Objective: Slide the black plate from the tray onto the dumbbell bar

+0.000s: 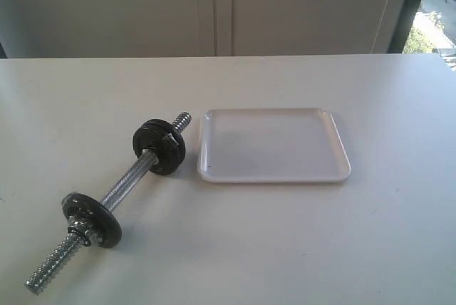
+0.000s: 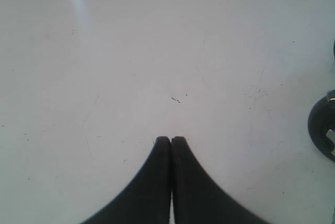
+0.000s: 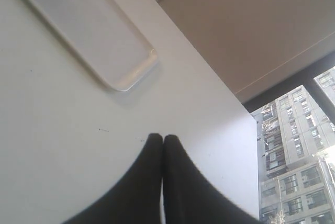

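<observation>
The white tray lies right of centre and holds nothing; its corner also shows in the right wrist view as the tray. The dumbbell bar lies slanted at the left. Dark discs sit near its far threaded end, and another disc sits near its close end. I cannot tell which of the far discs is the black plate. My left gripper is shut over bare table, empty. Over the table beside the tray, my right gripper is shut and empty. Neither gripper shows in the exterior view.
A dark disc's rim shows at the side of the left wrist view. The table's far edge meets a pale wall. In the right wrist view the table edge runs close, with a window beyond it.
</observation>
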Controlling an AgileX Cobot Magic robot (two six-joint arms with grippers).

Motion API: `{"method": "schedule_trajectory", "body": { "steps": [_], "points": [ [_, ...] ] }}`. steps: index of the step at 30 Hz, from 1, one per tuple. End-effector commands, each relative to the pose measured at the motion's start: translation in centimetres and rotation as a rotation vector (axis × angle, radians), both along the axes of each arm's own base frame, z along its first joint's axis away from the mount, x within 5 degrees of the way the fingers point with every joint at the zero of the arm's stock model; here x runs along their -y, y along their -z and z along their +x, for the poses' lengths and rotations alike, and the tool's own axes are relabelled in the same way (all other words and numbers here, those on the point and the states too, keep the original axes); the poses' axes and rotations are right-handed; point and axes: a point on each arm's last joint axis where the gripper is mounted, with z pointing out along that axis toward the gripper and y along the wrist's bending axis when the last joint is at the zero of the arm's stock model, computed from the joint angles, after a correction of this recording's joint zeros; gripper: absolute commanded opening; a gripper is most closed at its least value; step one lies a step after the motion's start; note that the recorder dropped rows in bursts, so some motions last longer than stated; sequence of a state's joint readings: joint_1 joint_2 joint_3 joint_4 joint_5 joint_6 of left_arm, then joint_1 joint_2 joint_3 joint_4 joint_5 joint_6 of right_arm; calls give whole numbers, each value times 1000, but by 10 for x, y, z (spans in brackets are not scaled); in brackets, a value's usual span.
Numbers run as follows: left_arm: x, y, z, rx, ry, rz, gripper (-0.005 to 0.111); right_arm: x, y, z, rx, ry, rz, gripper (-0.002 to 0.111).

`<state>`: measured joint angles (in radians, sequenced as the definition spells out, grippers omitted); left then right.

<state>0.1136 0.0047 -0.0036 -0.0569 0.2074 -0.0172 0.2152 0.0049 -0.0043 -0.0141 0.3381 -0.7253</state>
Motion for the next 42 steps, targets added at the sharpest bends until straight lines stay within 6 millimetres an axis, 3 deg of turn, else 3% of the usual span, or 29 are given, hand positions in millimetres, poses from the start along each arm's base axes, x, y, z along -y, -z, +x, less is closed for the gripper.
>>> {"method": "schedule_trajectory", "body": {
  "steps": [1, 12, 29, 32, 38, 42],
  "points": [
    [0, 1, 0, 5, -4, -6, 0, 1, 1, 0, 11, 8, -30, 0],
    [0, 1, 0, 5, -4, -6, 0, 8, 1, 1, 11, 135, -45, 0],
    [0, 1, 0, 5, -4, -6, 0, 7, 1, 1, 0, 136, 18, 0],
    [0, 1, 0, 5, -4, -6, 0, 7, 1, 1, -23, 170, 161, 0],
    [0, 1, 0, 5, -4, -6, 0, 7, 1, 1, -102, 304, 698, 0],
    [0, 1, 0, 5, -4, -6, 0, 7, 1, 1, -128, 346, 871, 0]
  ]
}}
